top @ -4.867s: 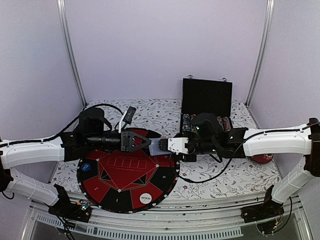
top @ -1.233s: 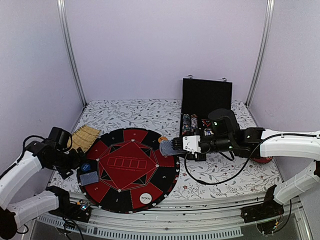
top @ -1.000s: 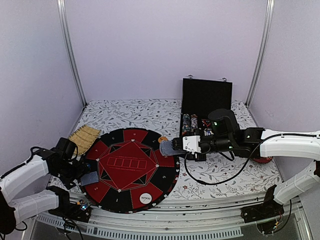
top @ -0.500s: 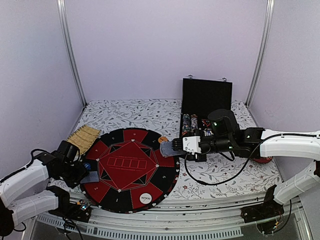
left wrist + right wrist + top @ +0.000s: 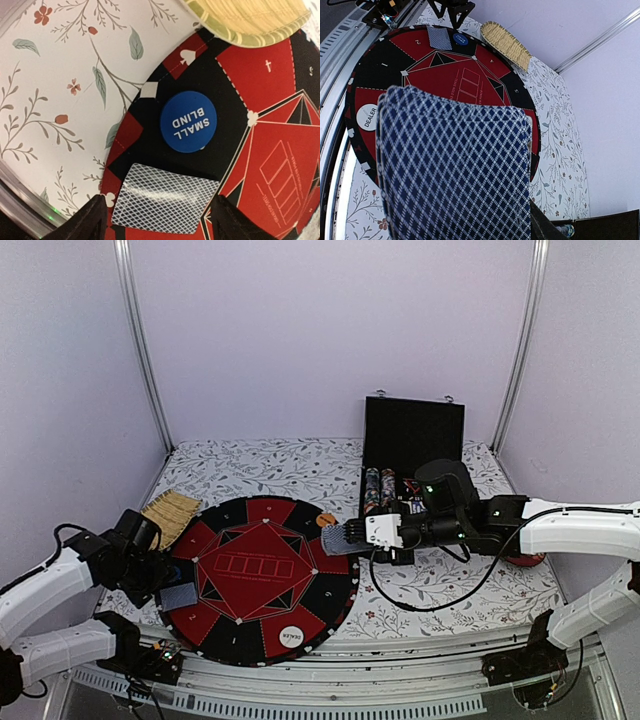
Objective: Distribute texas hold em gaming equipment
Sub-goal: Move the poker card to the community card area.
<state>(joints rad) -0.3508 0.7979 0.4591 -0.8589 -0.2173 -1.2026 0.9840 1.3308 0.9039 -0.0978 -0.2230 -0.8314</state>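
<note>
A single grey-blue backed playing card (image 5: 165,205) lies flat on the round red-and-black poker mat (image 5: 262,580), at its left edge. My left gripper (image 5: 162,222) hangs just over it, open, one finger on each side of the card and nothing gripped. A blue "SMALL BLIND" disc (image 5: 188,121) sits beside the card. My right gripper (image 5: 352,536) is shut on a deck of playing cards (image 5: 455,170), held above the mat's right edge. The white DEALER disc (image 5: 291,636) rests on the mat's near side. An orange disc (image 5: 326,520) lies at the far right rim.
An open black case (image 5: 413,440) with rows of chips stands behind my right arm. A straw-coloured ribbed pad (image 5: 168,512) lies by the mat's far left. A red round thing (image 5: 525,557) sits under the right forearm. The metal front rail (image 5: 330,685) runs along the near edge.
The left gripper has shifted slightly up and left above the card and its jaws narrowed, then widened again. The card stays flat on the mat. The right arm has not moved.
</note>
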